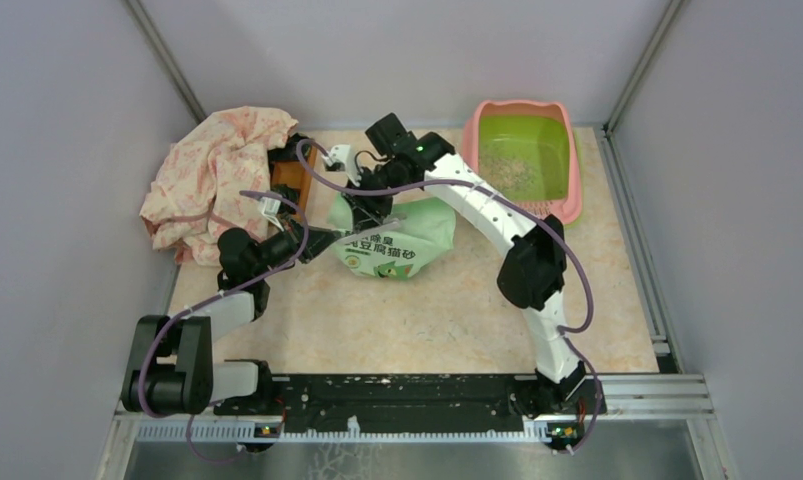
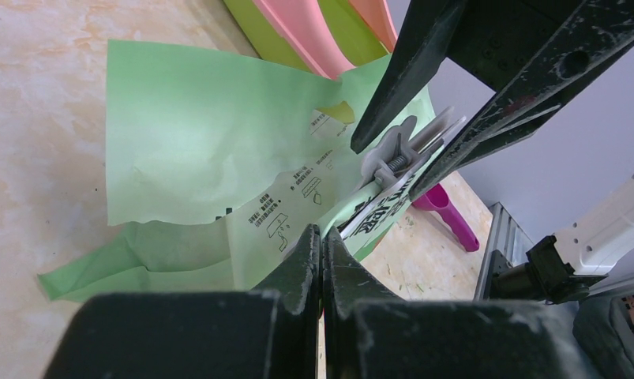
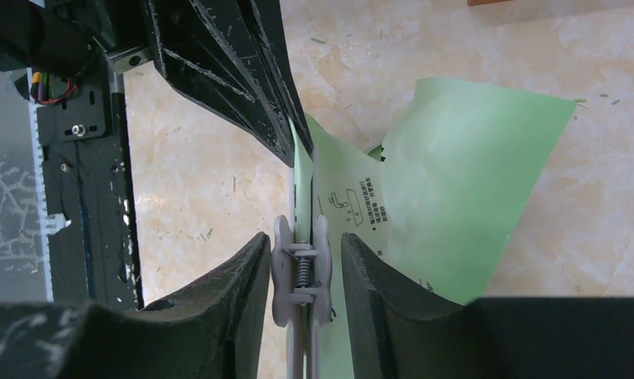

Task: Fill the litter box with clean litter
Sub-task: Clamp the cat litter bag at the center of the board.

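the counter is a pale beige, marble-patterned slab, and the right wrist view shows small dark specks scattered over it. plain grey walls close it in on three sides, with metal framing strips running up the corners. a black rail carrying both arm bases runs along the near edge. the litter box sits in the far right corner, flat on the counter, with its slotted pink ledge toward the near side. a thin patch of clean litter lies on its green floor. a light green bag lies near the middle, close to the box. the left pincer is closed tight on the bag's torn paper edge. the right pincer is partly open, one finger on each side of a grey spring clip clamped on the same edge. there is a thin gap on one side, and whether it is pressing the clip cannot be told. a purple scoop lies on the counter beyond the bag. a crumpled pink floral cloth is heaped in the far left corner, partly over a small wooden tray.
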You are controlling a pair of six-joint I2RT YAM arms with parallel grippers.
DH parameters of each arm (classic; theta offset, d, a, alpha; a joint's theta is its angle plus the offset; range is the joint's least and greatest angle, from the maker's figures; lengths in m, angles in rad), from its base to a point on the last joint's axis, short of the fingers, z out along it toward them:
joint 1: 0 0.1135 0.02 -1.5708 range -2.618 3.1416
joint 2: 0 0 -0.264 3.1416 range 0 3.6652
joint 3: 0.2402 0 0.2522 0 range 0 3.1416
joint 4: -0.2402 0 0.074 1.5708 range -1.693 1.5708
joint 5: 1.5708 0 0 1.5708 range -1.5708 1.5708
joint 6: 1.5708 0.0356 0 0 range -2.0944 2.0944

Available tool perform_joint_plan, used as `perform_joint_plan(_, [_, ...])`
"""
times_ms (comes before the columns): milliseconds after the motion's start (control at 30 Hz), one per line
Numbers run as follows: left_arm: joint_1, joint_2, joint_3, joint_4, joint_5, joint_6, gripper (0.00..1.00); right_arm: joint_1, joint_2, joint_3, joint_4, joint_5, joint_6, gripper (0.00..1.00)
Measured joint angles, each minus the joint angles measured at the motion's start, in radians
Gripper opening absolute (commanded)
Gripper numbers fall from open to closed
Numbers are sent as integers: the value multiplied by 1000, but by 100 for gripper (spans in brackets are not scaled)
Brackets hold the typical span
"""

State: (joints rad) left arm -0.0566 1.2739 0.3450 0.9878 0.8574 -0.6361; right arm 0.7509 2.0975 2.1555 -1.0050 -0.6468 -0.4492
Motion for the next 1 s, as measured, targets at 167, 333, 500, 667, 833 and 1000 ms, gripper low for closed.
perform_joint_plan(167, [0,0,0,0,0,0,0,0,8,0,-3,6,4,26])
perform_joint_plan(333, [0,0,0,0,0,0,0,0,8,0,-4,6,7,10])
perform_joint_plan(500, [0,0,-2,0,-1,0,0,0,5,-14,15,6,14,0])
perform_joint_plan(667, [0,0,-7,0,0,0,0,0,-51,-131,114,2,43,0])
perform_joint_plan(833, [0,0,-7,0,0,-1,0,0,-103,-230,213,5,82,0])
perform_joint_plan(1000, [0,0,-7,2,1,-3,0,1,-136,-284,266,10,111,28])
